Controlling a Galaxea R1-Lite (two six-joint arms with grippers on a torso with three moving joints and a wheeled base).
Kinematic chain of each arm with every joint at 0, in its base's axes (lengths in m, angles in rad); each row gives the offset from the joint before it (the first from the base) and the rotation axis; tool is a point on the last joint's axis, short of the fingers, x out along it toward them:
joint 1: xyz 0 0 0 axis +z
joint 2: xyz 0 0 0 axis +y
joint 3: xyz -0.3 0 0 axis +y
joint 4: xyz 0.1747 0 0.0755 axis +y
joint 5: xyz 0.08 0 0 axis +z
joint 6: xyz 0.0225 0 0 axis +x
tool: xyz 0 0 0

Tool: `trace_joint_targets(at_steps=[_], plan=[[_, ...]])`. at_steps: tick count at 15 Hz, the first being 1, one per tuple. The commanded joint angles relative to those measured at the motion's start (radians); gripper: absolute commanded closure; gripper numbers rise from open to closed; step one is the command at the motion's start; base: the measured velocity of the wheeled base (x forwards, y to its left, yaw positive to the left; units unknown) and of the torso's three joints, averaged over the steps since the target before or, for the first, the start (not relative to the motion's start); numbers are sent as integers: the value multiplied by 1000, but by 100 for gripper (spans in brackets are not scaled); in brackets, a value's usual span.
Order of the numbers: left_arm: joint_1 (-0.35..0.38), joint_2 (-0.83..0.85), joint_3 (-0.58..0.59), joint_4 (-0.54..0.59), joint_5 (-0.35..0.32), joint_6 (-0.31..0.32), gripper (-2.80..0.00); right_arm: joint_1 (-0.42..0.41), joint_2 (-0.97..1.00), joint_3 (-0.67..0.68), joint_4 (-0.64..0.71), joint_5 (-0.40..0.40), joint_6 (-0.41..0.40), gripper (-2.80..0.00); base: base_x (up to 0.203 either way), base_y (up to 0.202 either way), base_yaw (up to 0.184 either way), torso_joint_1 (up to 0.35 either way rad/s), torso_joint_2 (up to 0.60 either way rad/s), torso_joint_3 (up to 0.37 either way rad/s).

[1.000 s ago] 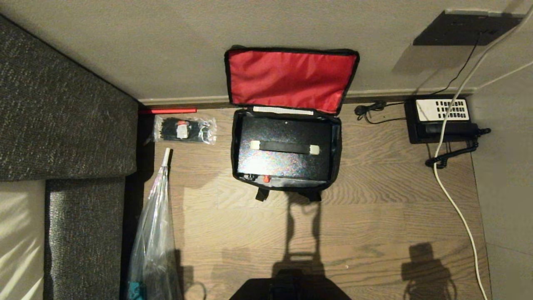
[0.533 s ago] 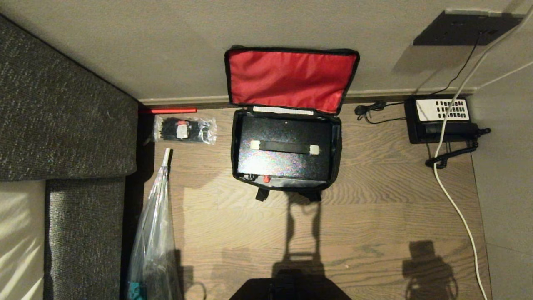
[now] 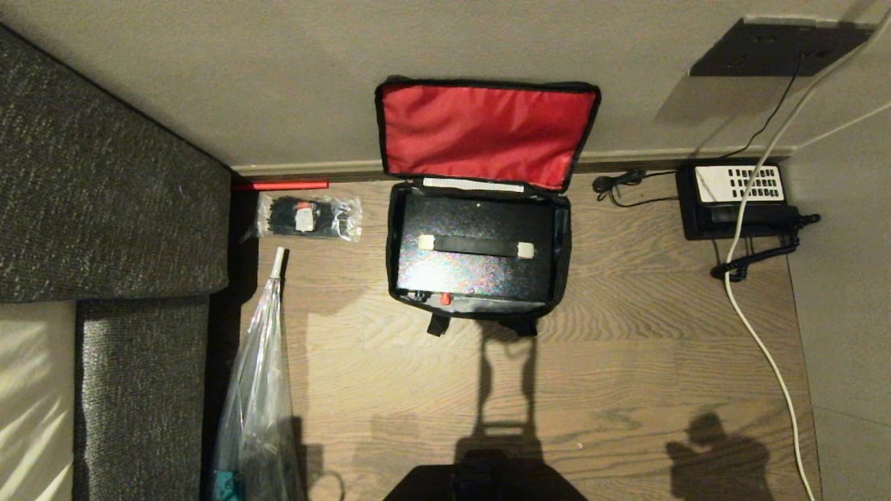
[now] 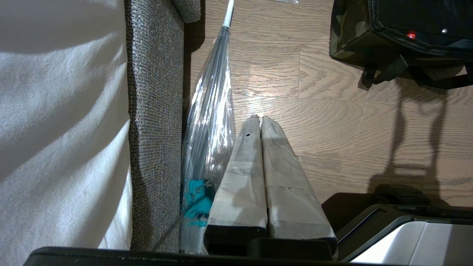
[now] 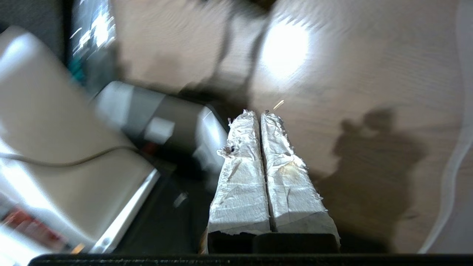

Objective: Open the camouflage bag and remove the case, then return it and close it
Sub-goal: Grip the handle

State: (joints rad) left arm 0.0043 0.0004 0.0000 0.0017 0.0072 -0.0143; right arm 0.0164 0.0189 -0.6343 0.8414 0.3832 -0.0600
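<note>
The camouflage bag (image 3: 479, 306) is lying open against the wall, red lid (image 3: 484, 133) flipped up, the case (image 3: 475, 247) sitting inside. My right gripper (image 5: 259, 112) and left gripper (image 4: 257, 117) are both hanging pressed together, short of the bag.

I count one camouflage bag (image 3: 480, 243), one case (image 3: 475, 247), one telephone (image 3: 738, 200), one packet of ties (image 3: 308, 217), one umbrella (image 3: 256, 390).
</note>
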Motion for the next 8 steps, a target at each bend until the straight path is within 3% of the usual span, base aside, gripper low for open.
trace_joint_targets(at_steps=[1,4,8], plan=[[0,-2,3,0,1,-1,0,0,160,-38,-26,1,20,0,0,0,0,0,0,0],[0,-2,3,0,1,0,0,2,575,-129,-176,-39,13,0,0,0,0,0,0,0],[0,-2,3,0,1,-1,0,23,1098,-210,-436,-156,-114,0,0,0,0,0,0,0]])
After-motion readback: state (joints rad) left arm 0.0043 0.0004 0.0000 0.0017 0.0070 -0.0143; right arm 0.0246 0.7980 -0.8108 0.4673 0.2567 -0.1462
